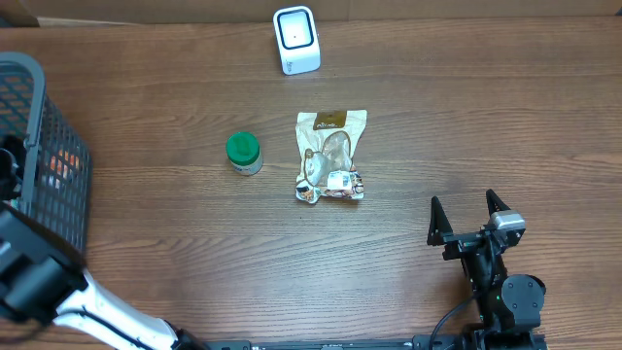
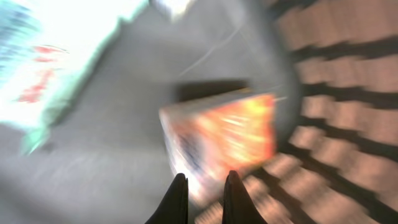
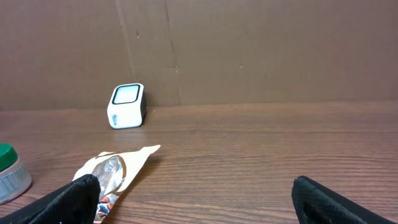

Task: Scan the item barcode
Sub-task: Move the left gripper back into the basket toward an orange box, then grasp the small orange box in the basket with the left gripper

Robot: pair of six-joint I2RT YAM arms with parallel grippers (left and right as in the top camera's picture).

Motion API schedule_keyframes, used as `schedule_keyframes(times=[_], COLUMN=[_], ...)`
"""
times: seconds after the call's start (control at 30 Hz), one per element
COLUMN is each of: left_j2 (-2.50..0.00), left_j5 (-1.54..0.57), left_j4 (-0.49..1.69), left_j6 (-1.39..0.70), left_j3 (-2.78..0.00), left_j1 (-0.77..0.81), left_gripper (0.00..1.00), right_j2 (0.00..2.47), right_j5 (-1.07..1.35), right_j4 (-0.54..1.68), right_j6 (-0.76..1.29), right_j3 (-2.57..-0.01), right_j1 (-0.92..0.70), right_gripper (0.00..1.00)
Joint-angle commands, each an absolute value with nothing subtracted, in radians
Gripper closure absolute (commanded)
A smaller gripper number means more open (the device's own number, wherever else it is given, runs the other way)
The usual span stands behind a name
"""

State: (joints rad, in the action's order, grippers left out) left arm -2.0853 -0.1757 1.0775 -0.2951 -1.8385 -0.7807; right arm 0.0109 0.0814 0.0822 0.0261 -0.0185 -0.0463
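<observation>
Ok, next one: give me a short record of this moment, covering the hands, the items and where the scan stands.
left hand: shut, down in the basket at an orange box; blur hides whether it grips
right hand: open, empty, near right of the table
scanner: standing at the far edge, nothing held to it
loose items: green-lidded jar, pouch to its right, apart
scan: not yet done

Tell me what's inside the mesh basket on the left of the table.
The left wrist view, blurred, shows an orange box and a pale package with red print in the basket. Their labels are unreadable; anything beneath them is hidden.
</observation>
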Motion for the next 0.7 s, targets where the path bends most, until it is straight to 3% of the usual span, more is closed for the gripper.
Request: schedule_keyframes(times=[0.0,0.17,0.4,0.57,0.67], left_j2=[-1.850,-1.641,-1.536,-1.592,-1.660], left_j5=[-0.147,-0.160,-0.094,-0.094,-0.094], left_j4=[1.074,1.117,1.120,1.122,1.122], left_j6=[-0.488,-0.632,-0.546,-0.412,-0.307], left_j3=[-1.844,-1.844,-1.843,-1.823,-1.821], left_j1=[-0.787,-0.780,-0.777,-0.779,-0.779], left_gripper=[0.96,0.96,0.94,0.47,0.39], right_j2=[0.003,0.003,0.003,0.003,0.003], right_j5=[0.083,0.083,0.083,0.083,0.083], right_j4=[0.077,0.077,0.077,0.077,0.077], right_j6=[0.030,0.030,0.030,0.030,0.030], right_j3=[-0.008,-0.008,-0.008,-0.008,-0.008], right_j1=[-0.044,-0.044,-0.044,-0.044,-0.044], right_gripper=[0.00,0.00,0.00,0.00,0.00])
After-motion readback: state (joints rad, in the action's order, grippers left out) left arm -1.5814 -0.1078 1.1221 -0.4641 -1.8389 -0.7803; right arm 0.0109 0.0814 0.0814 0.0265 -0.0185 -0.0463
